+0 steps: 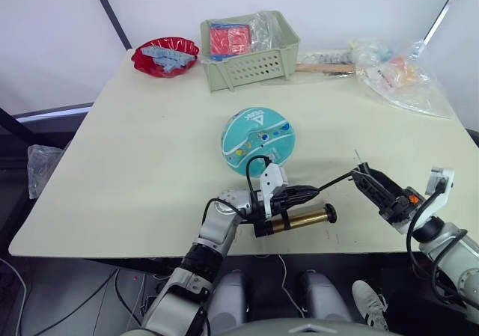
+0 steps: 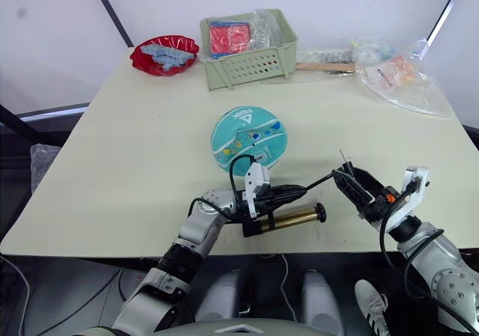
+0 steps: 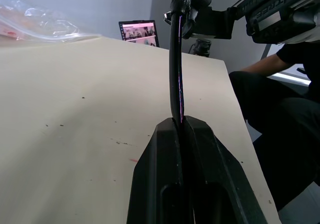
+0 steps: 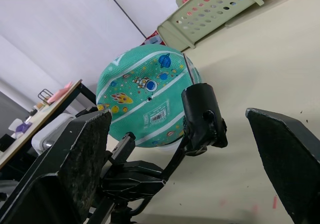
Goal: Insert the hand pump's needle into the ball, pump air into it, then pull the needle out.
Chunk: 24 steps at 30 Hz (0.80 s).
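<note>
So right now I'm in the setup part of step one, needle not in the ball yet. The ball (image 1: pixel 258 142) sits mid-table, teal with cartoon space prints, and the hand pump (image 1: pixel 298 218) is lying on its side on the table (image 1: pixel 135 171) just in front of it, nearer me, gold barrel and all. My left gripper (image 1: pixel 305 193) has its fingers pressed together on the hose (image 1: pixel 335 179) right above the barrel; in the left wrist view the black tube comes straight up out of the pinch. The far end of the hose, with the needle (image 4: pixel 187 66) and its black fitting, sits between the fingers of my right gripper (image 2: pixel 346 177), and from the right wrist view those fingers look spread wide with the fitting in the gap, not actually clamped, so I'd call that one loose. The needle points up and roughly toward the ball, well apart from it. Next I figure I need to close the right fingers on the fitting, find the valve hole (I think it's that small dark dot on the white band, not sure), and line up the needle dead straight, since a thin tip like that will bend if it goes in crooked.
</note>
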Each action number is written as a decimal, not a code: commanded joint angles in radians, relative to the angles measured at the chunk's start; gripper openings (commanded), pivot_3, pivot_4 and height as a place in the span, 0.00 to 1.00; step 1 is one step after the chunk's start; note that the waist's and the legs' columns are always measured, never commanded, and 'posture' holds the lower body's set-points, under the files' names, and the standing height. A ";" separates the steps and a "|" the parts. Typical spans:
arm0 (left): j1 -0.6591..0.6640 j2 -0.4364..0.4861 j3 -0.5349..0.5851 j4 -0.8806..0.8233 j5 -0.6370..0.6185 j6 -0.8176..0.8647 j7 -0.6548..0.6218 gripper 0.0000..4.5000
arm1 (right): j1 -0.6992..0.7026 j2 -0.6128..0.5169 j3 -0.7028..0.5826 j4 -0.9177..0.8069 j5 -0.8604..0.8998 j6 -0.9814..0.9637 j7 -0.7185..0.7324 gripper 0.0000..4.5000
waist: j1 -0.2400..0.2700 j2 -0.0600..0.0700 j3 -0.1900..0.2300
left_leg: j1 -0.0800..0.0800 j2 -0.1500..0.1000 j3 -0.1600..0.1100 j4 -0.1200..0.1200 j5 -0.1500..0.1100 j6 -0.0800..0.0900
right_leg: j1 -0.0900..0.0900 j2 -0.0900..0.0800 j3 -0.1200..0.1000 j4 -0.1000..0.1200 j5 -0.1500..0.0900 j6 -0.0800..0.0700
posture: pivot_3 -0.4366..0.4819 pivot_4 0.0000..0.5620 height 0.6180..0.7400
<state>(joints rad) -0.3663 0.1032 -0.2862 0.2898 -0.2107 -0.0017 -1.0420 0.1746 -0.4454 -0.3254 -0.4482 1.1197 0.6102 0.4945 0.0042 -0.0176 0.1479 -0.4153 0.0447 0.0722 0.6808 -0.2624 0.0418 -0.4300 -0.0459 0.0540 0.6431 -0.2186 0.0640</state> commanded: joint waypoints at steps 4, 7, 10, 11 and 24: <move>-0.007 -0.013 -0.006 -0.019 -0.016 -0.018 -0.010 0.00 | -0.015 0.006 -0.017 -0.008 -0.005 -0.016 0.001 0.62 | 0.000 0.000 0.000 | 0.000 0.000 0.000 0.000 0.000 0.000 | 0.000 0.000 0.000 0.000 0.000 0.000 | 0.48 0.27 0.98; -0.007 -0.015 -0.005 -0.017 -0.015 -0.020 -0.009 0.00 | -0.014 0.008 -0.016 -0.012 -0.011 -0.017 0.000 0.36 | 0.000 0.000 0.000 | 0.000 0.000 -0.001 0.001 0.000 0.000 | 0.000 0.000 -0.001 0.000 0.000 0.000 | 0.48 0.27 0.98; -0.005 -0.016 -0.005 -0.018 -0.013 -0.020 -0.007 0.00 | -0.010 0.009 -0.016 -0.015 -0.016 -0.017 0.001 0.13 | 0.000 0.000 0.000 | 0.000 0.000 -0.001 0.001 0.000 0.000 | 0.000 0.000 0.000 0.000 0.000 0.000 | 0.48 0.27 0.98; -0.004 -0.016 -0.006 -0.020 -0.013 -0.020 -0.007 0.00 | -0.010 0.009 -0.015 -0.016 -0.016 -0.016 0.001 0.09 | 0.000 0.000 0.000 | 0.000 0.000 -0.001 0.001 0.000 0.000 | 0.000 0.000 -0.001 0.000 0.000 0.000 | 0.48 0.27 0.98; -0.001 -0.003 0.004 -0.014 -0.008 -0.019 0.000 0.55 | -0.023 -0.004 -0.002 -0.023 -0.092 -0.041 0.020 0.08 | 0.000 0.000 0.000 | 0.000 0.000 -0.001 0.001 0.000 0.000 | 0.001 0.000 -0.001 0.000 0.000 0.000 | 0.48 0.27 0.98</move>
<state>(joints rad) -0.3615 0.1029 -0.2850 0.2900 -0.2085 -0.0026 -1.0426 0.1668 -0.4415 -0.3193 -0.4355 1.0299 0.5922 0.4989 0.0045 -0.0176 0.1479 -0.4157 0.0447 0.0714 0.6818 -0.2624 0.0418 -0.4294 -0.0459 0.0532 0.6432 -0.2185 0.0642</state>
